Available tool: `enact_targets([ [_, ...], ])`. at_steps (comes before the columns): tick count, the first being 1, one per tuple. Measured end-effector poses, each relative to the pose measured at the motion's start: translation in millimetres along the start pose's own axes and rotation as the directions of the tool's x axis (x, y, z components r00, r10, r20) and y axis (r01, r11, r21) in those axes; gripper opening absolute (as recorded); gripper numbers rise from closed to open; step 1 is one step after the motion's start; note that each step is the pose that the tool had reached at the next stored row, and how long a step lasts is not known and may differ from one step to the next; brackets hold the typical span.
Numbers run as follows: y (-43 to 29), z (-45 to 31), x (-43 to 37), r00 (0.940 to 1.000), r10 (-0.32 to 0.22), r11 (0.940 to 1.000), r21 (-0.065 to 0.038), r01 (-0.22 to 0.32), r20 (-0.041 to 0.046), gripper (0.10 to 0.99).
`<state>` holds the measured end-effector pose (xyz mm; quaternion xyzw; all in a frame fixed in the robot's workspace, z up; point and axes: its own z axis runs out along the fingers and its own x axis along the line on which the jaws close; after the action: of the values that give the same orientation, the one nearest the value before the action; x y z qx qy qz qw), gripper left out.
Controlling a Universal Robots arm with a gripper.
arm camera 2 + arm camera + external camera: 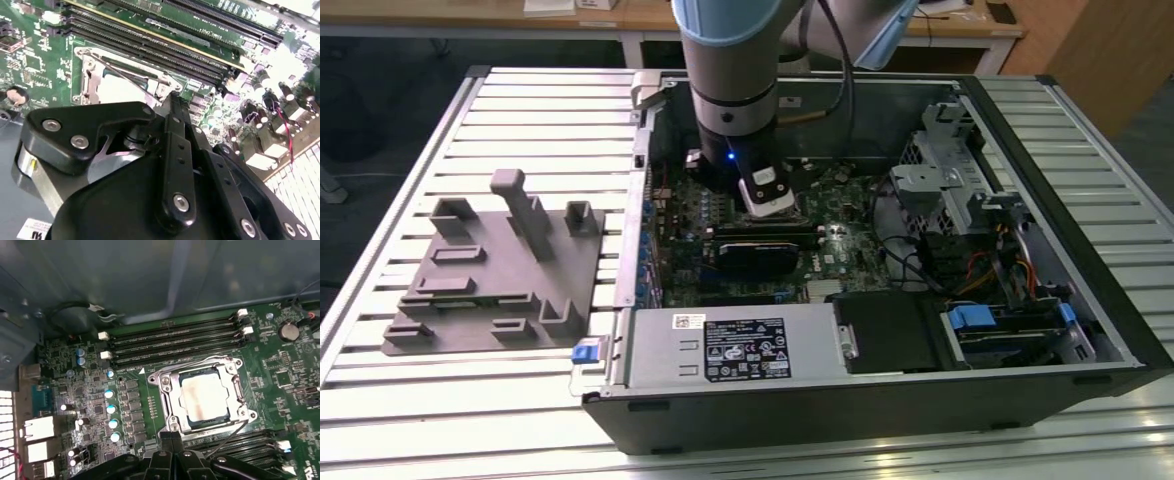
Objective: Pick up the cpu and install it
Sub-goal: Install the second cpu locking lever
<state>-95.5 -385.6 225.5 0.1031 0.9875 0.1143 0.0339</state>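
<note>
Pale silver metal tops the cpu (206, 397), which lies flat inside the square metal-framed socket (170, 385) on the green motherboard (280, 365), already seated there by the look of it, with the socket's frame around it. Judging by its look, the chip is light, stiff and thin, with a smooth, slippery top and a delicate underside, so any hold belongs on its opposite edges, kept level. The arm (736, 90) reaches straight down into the open computer case (1067, 330), wrist vertical, with the gripper (172, 440) close above the board just beside the socket. Its black fingers (165, 442) look drawn together and hold nothing.
</note>
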Motion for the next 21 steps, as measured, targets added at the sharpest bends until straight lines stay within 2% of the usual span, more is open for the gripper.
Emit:
enact_targets([
  [10, 4.5, -18.9, -0.9, 1.0000, 0.000, 1.0000, 0.000, 0.000, -0.0001, 0.106],
  [21, 7.6, -17.7, -14.5, 1.0000, 0.002, 1.0000, 0.001, -0.002, -0.0041, 0.106],
])
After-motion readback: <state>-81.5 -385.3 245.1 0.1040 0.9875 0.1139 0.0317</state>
